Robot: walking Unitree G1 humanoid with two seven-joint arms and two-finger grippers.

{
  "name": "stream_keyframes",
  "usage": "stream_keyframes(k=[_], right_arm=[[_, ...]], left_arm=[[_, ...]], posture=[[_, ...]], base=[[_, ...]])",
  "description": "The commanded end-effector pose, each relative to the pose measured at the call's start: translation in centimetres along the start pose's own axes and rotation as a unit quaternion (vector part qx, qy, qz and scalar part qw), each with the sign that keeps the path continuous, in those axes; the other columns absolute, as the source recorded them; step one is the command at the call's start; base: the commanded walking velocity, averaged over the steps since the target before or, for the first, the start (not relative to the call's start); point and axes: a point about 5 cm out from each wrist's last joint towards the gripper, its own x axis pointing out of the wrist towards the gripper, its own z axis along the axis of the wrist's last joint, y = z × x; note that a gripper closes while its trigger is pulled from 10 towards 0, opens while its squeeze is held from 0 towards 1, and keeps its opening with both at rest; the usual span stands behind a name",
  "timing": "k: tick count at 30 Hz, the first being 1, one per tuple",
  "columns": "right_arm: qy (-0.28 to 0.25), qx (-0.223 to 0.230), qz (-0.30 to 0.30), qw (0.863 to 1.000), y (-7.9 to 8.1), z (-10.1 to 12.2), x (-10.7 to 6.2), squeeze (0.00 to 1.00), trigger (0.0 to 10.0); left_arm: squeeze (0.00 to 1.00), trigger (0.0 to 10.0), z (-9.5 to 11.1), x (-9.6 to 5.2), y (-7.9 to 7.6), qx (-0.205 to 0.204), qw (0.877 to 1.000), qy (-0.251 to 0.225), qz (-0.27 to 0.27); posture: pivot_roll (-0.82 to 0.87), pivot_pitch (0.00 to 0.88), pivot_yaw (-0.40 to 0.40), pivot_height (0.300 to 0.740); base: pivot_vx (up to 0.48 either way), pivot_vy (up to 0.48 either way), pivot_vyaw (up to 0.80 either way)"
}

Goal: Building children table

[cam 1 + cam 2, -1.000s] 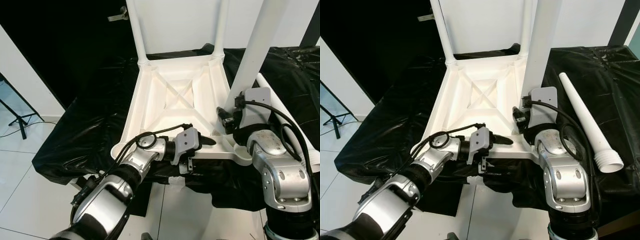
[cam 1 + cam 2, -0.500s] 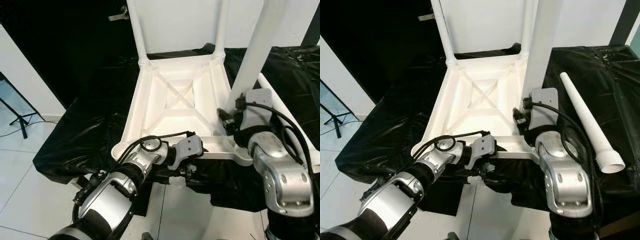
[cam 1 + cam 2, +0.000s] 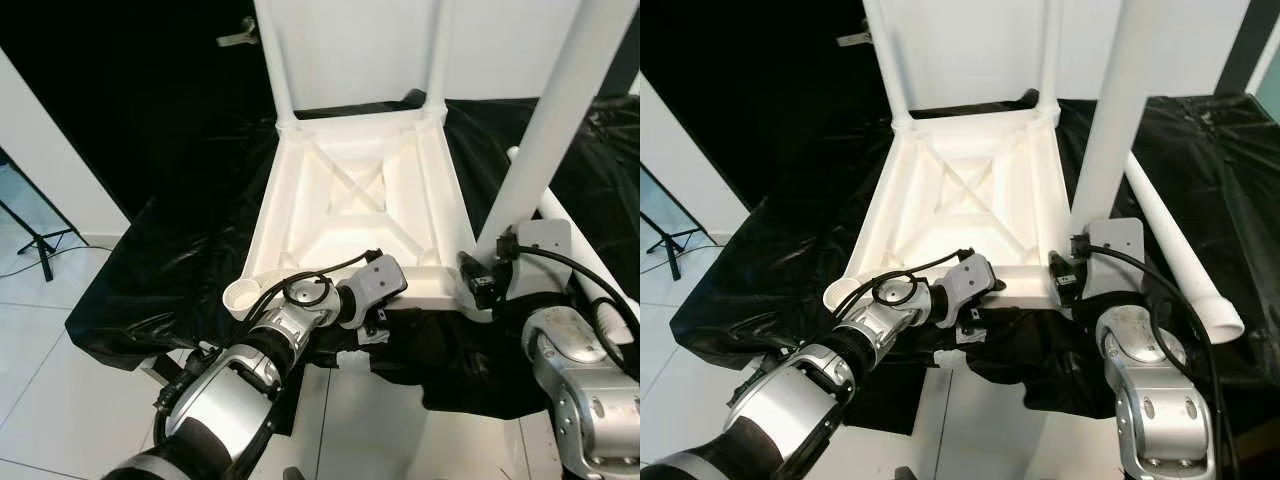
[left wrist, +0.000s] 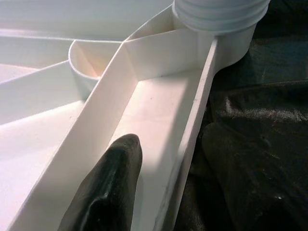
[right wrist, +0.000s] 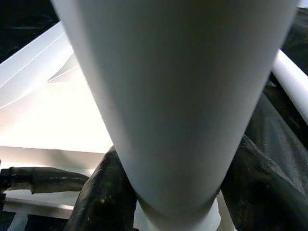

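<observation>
The white children's table (image 3: 350, 215) lies upside down on a black sheet. Two white legs (image 3: 272, 60) stand in its far corners. My right gripper (image 5: 178, 183) is shut on a third leg (image 3: 550, 110), low down near its base. That base sits at the near right corner socket and the leg leans to the right. My left gripper (image 3: 395, 290) is open around the table's near rail, with one black finger (image 4: 113, 183) lying inside the rail's channel. The near left socket (image 3: 240, 296) is empty. A fourth leg (image 3: 1175, 250) lies on the sheet at the right.
The black sheet (image 3: 170, 250) covers a low platform that ends just before my arms. White tiled floor (image 3: 60, 400) lies below and to the left, with a black tripod foot (image 3: 35, 240) on it. Behind stand a white wall and a dark backdrop.
My right arm has swung the held leg to the right, so it leans further that way. My left gripper has drawn back from over the frame and settled on the near rail.
</observation>
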Motion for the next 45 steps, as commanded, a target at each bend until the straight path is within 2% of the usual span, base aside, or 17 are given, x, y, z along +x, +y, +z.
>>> stream_keyframes(k=[1, 4, 6, 8, 12, 16, 22, 24, 26, 27, 28, 30, 33, 36, 38, 45], right_arm=[[0.014, 0.006, 0.004, 1.000, -0.1, -0.7, -0.1, 0.00, 10.0], [0.019, 0.007, 0.002, 1.000, -0.1, -1.1, -0.1, 0.00, 10.0], [0.033, 0.014, 0.003, 0.999, -0.1, -2.3, -0.3, 0.00, 10.0], [0.033, 0.014, 0.003, 0.999, -0.1, -2.3, -0.3, 0.00, 10.0], [0.049, 0.008, 0.001, 0.999, -0.1, -3.9, -0.7, 0.00, 10.0], [0.050, 0.004, -0.002, 0.999, -0.3, -4.0, -0.7, 0.00, 10.0], [0.048, -0.001, -0.040, 0.998, -1.5, -4.3, -0.7, 0.00, 10.0], [0.060, 0.031, -0.077, 0.995, -2.2, -4.9, -0.4, 0.00, 10.0], [0.065, 0.048, -0.086, 0.993, -2.3, -5.1, -0.2, 0.00, 10.0], [0.064, 0.058, -0.080, 0.993, -2.0, -5.1, 0.1, 0.00, 10.0], [0.064, 0.058, -0.080, 0.993, -2.0, -5.1, 0.1, 0.00, 10.0], [0.055, 0.065, -0.047, 0.995, -1.0, -4.5, 0.6, 0.00, 10.0], [0.053, 0.062, -0.025, 0.996, -0.4, -4.2, 0.9, 0.00, 10.0], [0.060, 0.064, -0.016, 0.996, -0.3, -4.4, 0.9, 0.00, 10.0], [0.091, 0.076, -0.004, 0.993, -0.2, -5.3, 0.8, 0.00, 10.0], [0.137, 0.111, 0.003, 0.984, -0.1, -5.9, 1.0, 0.00, 10.0]], left_arm=[[0.00, 10.0, -0.3, -0.1, 0.0, 0.010, 1.000, 0.009, 0.002], [0.00, 10.0, -0.4, 0.0, -0.2, 0.014, 1.000, 0.011, -0.001], [0.00, 10.0, -0.4, 0.0, -0.2, 0.015, 1.000, 0.013, 0.003], [0.00, 10.0, -0.4, 0.0, -0.2, 0.015, 1.000, 0.013, 0.003], [0.00, 10.0, -0.6, 0.0, -0.2, 0.018, 1.000, 0.015, 0.012], [0.00, 10.0, -0.6, 0.0, -0.2, 0.018, 1.000, 0.015, 0.013], [0.00, 10.0, -0.6, -0.1, -0.1, 0.021, 1.000, 0.014, 0.013], [0.00, 10.0, -0.5, -0.1, -0.2, 0.022, 1.000, 0.009, 0.003], [0.00, 10.0, -0.5, -0.1, -0.4, 0.021, 1.000, 0.002, -0.010], [0.00, 10.0, -0.4, -0.2, -0.7, 0.020, 0.999, -0.012, -0.034], [0.00, 10.0, -0.4, -0.2, -0.7, 0.020, 0.999, -0.012, -0.034], [0.00, 10.0, -0.3, -0.6, -1.3, 0.018, 0.996, -0.035, -0.078], [0.00, 10.0, -0.3, -0.8, -1.4, 0.018, 0.994, -0.043, -0.095], [0.00, 10.0, -0.4, -1.0, -1.4, 0.017, 0.994, -0.045, -0.097], [0.00, 10.0, -0.5, -1.3, -1.2, 0.016, 0.994, -0.046, -0.093], [0.00, 10.0, -0.7, -1.5, -1.2, 0.015, 0.995, -0.045, -0.090]], posture=[[-0.27, 0.009, 0.119, 0.740], [-0.27, 0.009, 0.118, 0.740], [-0.27, 0.010, 0.117, 0.740], [-0.27, 0.010, 0.117, 0.740], [-0.26, 0.010, 0.121, 0.740], [-0.26, 0.008, 0.122, 0.740], [-0.26, 0.009, 0.125, 0.740], [-0.26, 0.009, 0.126, 0.740], [-0.26, 0.011, 0.130, 0.740], [-0.26, 0.010, 0.128, 0.740], [-0.26, 0.010, 0.128, 0.740], [-0.25, 0.009, 0.120, 0.740], [-0.25, 0.006, 0.112, 0.740], [-0.24, 0.005, 0.108, 0.740], [-0.23, 0.004, 0.100, 0.740], [-0.24, 0.000, 0.097, 0.740]], base=[[0.000, 0.000, 0.00], [0.000, 0.000, 0.00], [0.000, 0.000, 0.00], [0.000, 0.000, 0.00], [0.000, 0.000, 0.00], [0.000, 0.000, 0.00], [0.000, 0.000, 0.00], [0.000, 0.000, 0.00], [0.000, 0.000, 0.00], [0.000, 0.000, 0.00], [0.000, 0.000, 0.00], [0.000, 0.000, 0.00], [0.000, 0.000, 0.00], [0.000, 0.000, 0.00], [0.000, 0.000, 0.00], [0.000, 0.000, 0.00]])
